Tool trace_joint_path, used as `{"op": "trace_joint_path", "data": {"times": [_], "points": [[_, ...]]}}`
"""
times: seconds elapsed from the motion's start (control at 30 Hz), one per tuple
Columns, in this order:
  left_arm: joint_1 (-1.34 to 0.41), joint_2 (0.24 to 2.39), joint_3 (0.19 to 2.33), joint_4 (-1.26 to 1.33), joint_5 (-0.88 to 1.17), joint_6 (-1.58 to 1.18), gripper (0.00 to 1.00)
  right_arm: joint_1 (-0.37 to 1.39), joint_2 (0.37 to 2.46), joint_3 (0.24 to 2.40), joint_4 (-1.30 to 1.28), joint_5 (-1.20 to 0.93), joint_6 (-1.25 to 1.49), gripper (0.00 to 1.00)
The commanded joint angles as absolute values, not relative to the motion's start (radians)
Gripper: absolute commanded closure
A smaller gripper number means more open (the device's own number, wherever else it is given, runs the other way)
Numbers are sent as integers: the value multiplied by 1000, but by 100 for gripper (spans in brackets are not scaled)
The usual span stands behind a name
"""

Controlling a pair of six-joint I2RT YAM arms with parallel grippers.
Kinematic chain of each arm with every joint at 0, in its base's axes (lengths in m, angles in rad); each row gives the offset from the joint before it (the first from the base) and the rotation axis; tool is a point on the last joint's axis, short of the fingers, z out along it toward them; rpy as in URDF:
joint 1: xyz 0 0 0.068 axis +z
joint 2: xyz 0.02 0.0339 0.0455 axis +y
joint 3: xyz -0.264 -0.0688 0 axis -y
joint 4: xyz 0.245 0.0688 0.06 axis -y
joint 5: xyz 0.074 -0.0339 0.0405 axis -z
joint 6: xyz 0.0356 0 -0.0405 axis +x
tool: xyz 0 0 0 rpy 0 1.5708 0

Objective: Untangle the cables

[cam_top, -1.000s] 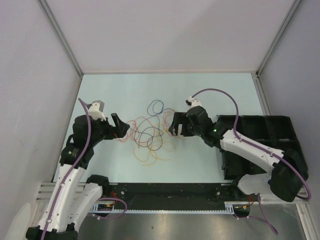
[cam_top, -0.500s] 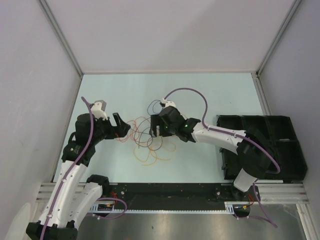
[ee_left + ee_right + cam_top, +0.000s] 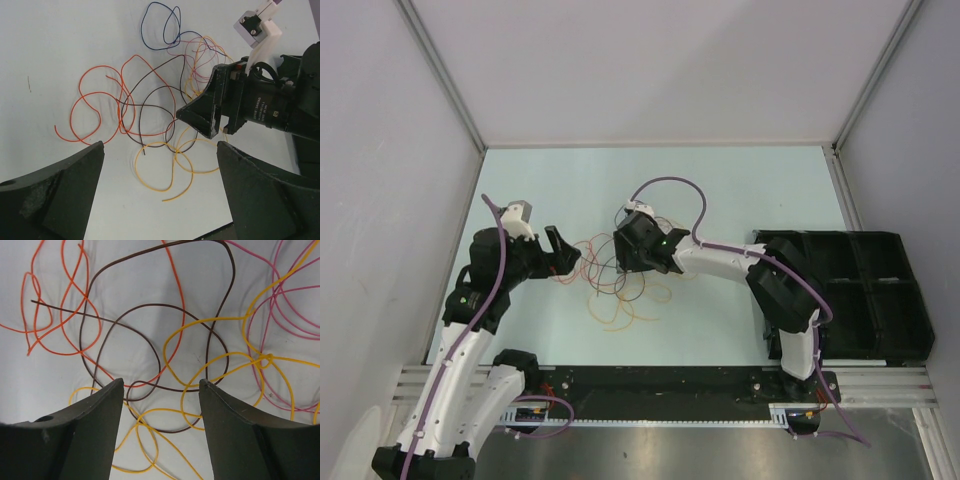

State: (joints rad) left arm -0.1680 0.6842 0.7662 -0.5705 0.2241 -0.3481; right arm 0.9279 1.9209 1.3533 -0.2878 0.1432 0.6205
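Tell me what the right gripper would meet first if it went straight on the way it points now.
Most likely the dark brown cable. In the wrist view its loop lies between the open fingers of the right gripper, with the yellow cable crossing there and the table beneath. Its height above them is unclear.

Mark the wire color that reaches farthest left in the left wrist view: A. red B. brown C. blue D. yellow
A: the red wire loops out past every other color on that side.
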Motion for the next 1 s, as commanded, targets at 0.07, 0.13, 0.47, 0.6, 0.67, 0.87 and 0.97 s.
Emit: {"op": "trace_joint_path", "data": {"times": [0.07,0.13,0.47,0.6,0.67,0.87,0.97], "points": [[-172,672,770,-548,232,-342,0,933,1966,1439,-325,198,615,39],[-172,670,770,-548,232,-341,0,933,1991,1462,-334,195,608,53],[-172,673,769,-546,235,-341,0,931,1994,1545,-403,247,568,100],[-172,673,769,-545,236,-341,0,930,1908,1555,-397,265,532,100],[-172,673,767,-546,238,-341,0,930,1837,1574,-399,268,503,100],[-172,670,769,-545,238,-341,0,931,1610,1620,-341,247,401,100],[-172,672,769,-545,236,-341,0,933,1481,1626,-244,170,344,100]]}}
